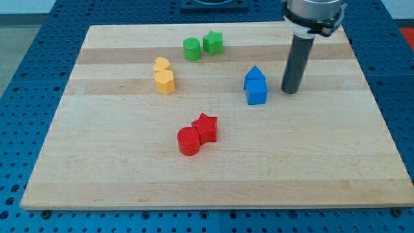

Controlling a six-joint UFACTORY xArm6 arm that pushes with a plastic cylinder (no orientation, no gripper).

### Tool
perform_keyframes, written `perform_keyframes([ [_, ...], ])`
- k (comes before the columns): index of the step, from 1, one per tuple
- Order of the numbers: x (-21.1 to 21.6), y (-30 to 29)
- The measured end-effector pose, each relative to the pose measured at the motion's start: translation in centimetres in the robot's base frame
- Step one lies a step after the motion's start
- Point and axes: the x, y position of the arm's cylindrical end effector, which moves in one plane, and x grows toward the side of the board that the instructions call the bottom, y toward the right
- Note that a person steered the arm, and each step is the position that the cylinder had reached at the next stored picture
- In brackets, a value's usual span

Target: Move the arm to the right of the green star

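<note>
The green star (213, 43) sits near the view's top, centre, touching a green cylinder (191, 49) on its left. My tip (290, 90) rests on the wooden board, well to the right of and below the green star, just right of the two blue blocks (255, 85). The rod rises straight up from the tip to the arm at the view's top right.
Two yellow blocks (164, 76) stand together left of centre. A red star (206, 127) touches a red cylinder (189, 141) below centre. The wooden board (336, 168) lies on a blue perforated table.
</note>
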Motion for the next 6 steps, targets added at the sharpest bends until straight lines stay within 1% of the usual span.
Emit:
perform_keyframes([
  [3, -3.8, 0.4],
  [5, -6.4, -2.0],
  [6, -8.4, -3.3],
])
